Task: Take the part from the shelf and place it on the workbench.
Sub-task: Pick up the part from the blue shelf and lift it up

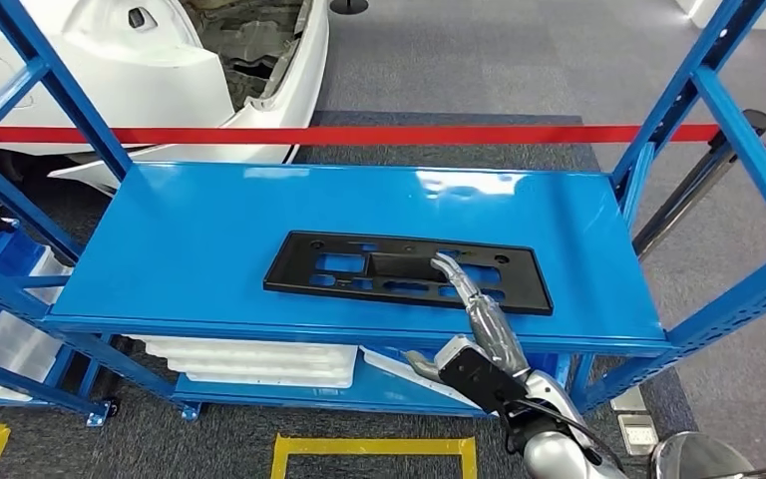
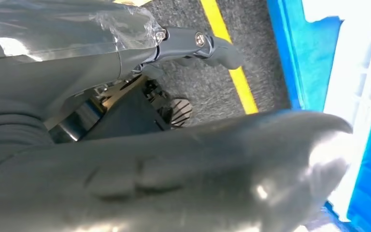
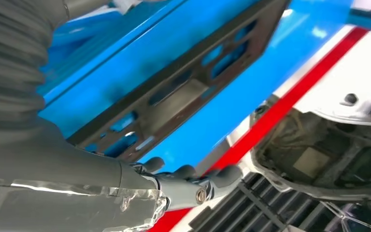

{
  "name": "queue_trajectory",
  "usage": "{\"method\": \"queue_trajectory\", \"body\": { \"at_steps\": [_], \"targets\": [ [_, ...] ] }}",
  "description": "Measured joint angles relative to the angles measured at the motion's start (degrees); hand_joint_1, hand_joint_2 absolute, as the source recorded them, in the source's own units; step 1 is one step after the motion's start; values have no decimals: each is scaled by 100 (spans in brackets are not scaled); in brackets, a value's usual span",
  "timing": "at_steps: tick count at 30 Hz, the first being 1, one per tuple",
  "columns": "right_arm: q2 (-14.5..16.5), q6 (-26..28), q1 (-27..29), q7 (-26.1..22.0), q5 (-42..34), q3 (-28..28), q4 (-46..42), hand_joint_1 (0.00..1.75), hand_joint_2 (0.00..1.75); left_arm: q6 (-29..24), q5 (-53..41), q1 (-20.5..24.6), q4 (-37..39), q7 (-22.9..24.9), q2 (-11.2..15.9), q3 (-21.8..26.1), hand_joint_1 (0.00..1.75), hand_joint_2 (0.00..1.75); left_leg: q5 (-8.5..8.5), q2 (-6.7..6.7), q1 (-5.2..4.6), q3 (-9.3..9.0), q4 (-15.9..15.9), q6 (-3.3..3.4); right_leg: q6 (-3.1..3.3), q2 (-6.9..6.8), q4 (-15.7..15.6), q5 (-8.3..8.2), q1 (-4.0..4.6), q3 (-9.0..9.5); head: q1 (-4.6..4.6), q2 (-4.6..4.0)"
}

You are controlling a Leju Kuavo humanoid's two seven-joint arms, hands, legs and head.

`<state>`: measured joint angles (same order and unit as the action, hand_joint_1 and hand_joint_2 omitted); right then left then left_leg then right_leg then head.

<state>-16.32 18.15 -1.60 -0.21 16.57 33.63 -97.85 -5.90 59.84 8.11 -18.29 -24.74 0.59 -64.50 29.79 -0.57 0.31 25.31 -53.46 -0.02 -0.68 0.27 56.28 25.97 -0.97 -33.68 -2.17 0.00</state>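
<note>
A flat black plastic part with several cut-outs lies on the top board of the blue shelf, right of the middle. My right hand comes up from below the front edge. Its fingers stretch over the near right portion of the part, and the thumb sticks out apart below the board's edge. In the right wrist view the fingers lie straight beside the part, open and holding nothing. My left hand hangs low beside the shelf over the floor and holds nothing, its fingers apart.
A red barrier tape runs behind the shelf, with a white car body beyond it. White foam trays lie on the lower board. Blue uprights frame both ends. Yellow lines mark the carpet in front.
</note>
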Motion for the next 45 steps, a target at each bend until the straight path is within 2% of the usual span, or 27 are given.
{"method": "queue_trajectory", "body": {
  "at_steps": [2, 3, 4, 5, 7, 8, 9, 10, 12, 13, 14, 15, 19, 24, 28, 32, 39, 45],
  "targets": [
    [-3, -26, 5, 3, -3, -20, -11, 0, 175, 13, -23, 13, 3, -4, 0, 0, 0, 0, 46, 4, -2, -44, -42, -60, 95, -1, -13, -32, -13, 63, 19, 0],
    [-4, -40, 1, 2, -6, -31, -15, 0, 175, 15, -30, 23, 5, -6, 0, 0, 0, 0, 83, 8, 0, -19, -157, -85, 127, -4, -25, -8, -22, 113, 42, 0],
    [-4, -57, -4, 2, -9, -39, -19, 0, 175, 16, -35, 34, 6, -7, 0, 0, 0, 0, 168, 12, 7, 86, -389, -115, 152, -6, -35, 11, -30, 163, 71, 0],
    [-5, -76, -7, 1, -12, -44, -22, 0, 175, 17, -39, 43, 7, -7, 0, 0, 0, 0, 295, 17, 16, 279, -740, -144, 171, -11, -43, 38, -30, 201, 99, 0],
    [-5, -116, -8, 1, -16, -45, -22, 0, 175, 10, -51, 47, 10, -7, 0, 0, 0, 0, 594, 20, 24, 802, -1522, -180, 193, -13, -43, 102, -18, 262, 150, -1],
    [-5, -139, -7, 1, -17, -45, -22, 0, 175, -1, -59, 42, 13, -7, 0, 0, 0, 0, 661, 20, 24, 1004, -1745, -180, 197, -10, -42, 140, -9, 303, 162, -1],
    [-5, -156, -7, 2, -18, -45, -22, 0, 175, -17, -68, 39, 17, -7, 0, 0, 0, 0, 608, 20, 19, 1111, -1757, -163, 201, -5, -42, 184, 0, 358, 173, -1],
    [-5, -172, -7, 2, -19, -45, -22, 0, 175, -35, -76, 39, 22, -7, 0, 0, 0, 0, 425, 20, 6, 1120, -1564, -130, 202, -2, -44, 231, 13, 428, 186, 0],
    [-5, -198, -13, 4, -20, -45, -22, 0, 175, -75, -86, 43, 34, -7, 2, 0, 0, 0, -190, 20, -49, 967, -812, -10, 199, 0, -68, 319, 33, 581, 213, -1],
    [-5, -218, -16, 10, -21, -44, -21, 0, 175, -112, -93, 45, 44, -6, 3, 0, 0, 0, -410, 21, -83, 903, -500, 52, 189, 6, -89, 348, 36, 634, 218, -1],
    [-5, -245, -22, 22, -21, -44, -21, 0, 175, -160, -103, 47, 53, -5, 4, 0, 0, 0, -564, 21, -111, 866, -295, 102, 171, 14, -109, 371, 34, 664, 228, -1],
    [-6, -288, -26, 42, -21, -43, -21, 0, 175, -212, -118, 45, 62, -1, 4, 0, 0, 0, -627, 20, -126, 858, -205, 124, 155, 23, -120, 396, 35, 676, 233, -1],
    [-27, -716, -64, 243, -15, -42, -22, 0, 175, -332, -149, 68, 81, 33, -8, 0, 0, 0, -636, 17, -97, 832, -131, -15, 161, 23, -164, 440, 58, 707, 233, -1],
    [-133, -1377, -160, 557, -33, -40, -22, 0, 175, -380, -156, 86, 90, 63, -13, 0, 0, 0, -604, 16, -93, 829, -128, 36, 141, 18, -264, 443, 64, 755, 219, 0],
    [-304, -2075, -253, 886, -247, -32, -22, 0, 175, -354, -213, 93, 91, 104, -13, 0, 0, 0, -599, 14, -94, 827, -126, 45, 126, 14, -287, 435, 63, 761, 216, 0],
    [-525, -2537, -299, 1130, -551, 27, -44, 0, 175, -317, -281, 109, 92, 178, -13, 0, 0, 0, -604, 12, -93, 822, -120, 51, 109, 15, -292, 424, 63, 761, 217, 0],
    [-785, -2697, -364, 1296, -717, 198, -95, 0, 175, -315, -311, 122, 92, 251, -13, 0, 0, 0, -606, 12, -92, 799, -106, 52, 106, 16, -293, 423, 65, 774, 219, 0],
    [-892, -2667, -480, 1374, -635, 321, -103, 0, 175, -375, -321, 121, 92, 273, -13, 0, 0, 0, -608, 12, -83, 784, -89, 49, 107, 16, -293, 424, 75, 778, 219, 0]
  ]
}}
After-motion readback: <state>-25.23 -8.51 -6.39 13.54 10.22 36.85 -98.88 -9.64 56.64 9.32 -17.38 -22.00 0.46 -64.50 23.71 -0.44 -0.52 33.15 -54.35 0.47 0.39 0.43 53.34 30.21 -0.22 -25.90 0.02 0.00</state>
